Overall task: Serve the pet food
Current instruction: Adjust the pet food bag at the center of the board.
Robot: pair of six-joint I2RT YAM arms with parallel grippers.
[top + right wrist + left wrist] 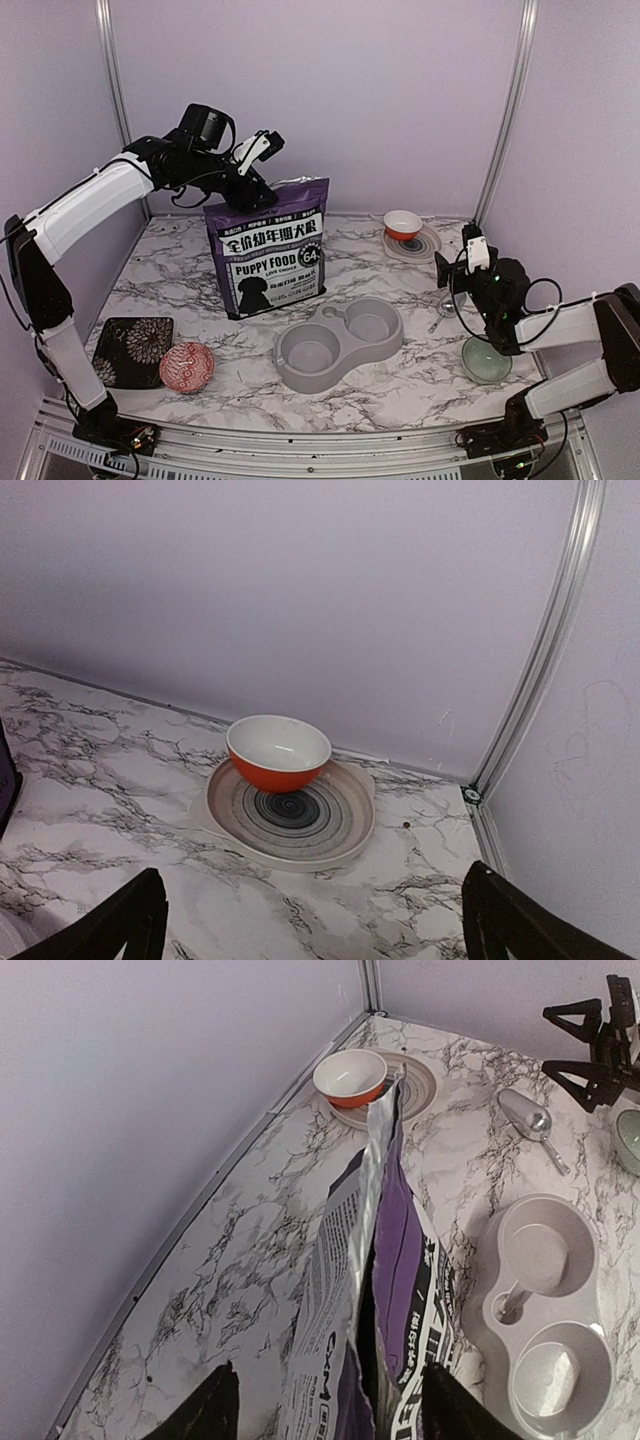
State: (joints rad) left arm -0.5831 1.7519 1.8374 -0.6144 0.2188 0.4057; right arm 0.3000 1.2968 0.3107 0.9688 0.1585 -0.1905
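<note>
No kibble heap shows; the pet food is hidden. The purple "PUPPY FOOD" bag (268, 250) stands upright mid-table with its top torn open; the left wrist view (385, 1260) looks down into the dark slit. My left gripper (252, 188) is open at the middle of the bag's top edge, one finger on each side of the opening (330, 1415), not gripping. The grey double-bowl feeder (340, 342) lies in front of the bag, both bowls empty (550, 1300). My right gripper (452, 270) is open and empty above the table at the right (320, 945).
An orange bowl (278, 752) sits on a spiral-patterned plate (320, 830) at the back right. A metal scoop (530, 1120) lies near the right gripper. A green bowl (487, 360) is front right. A dark plate (133, 350) and a red patterned bowl (187, 365) are front left.
</note>
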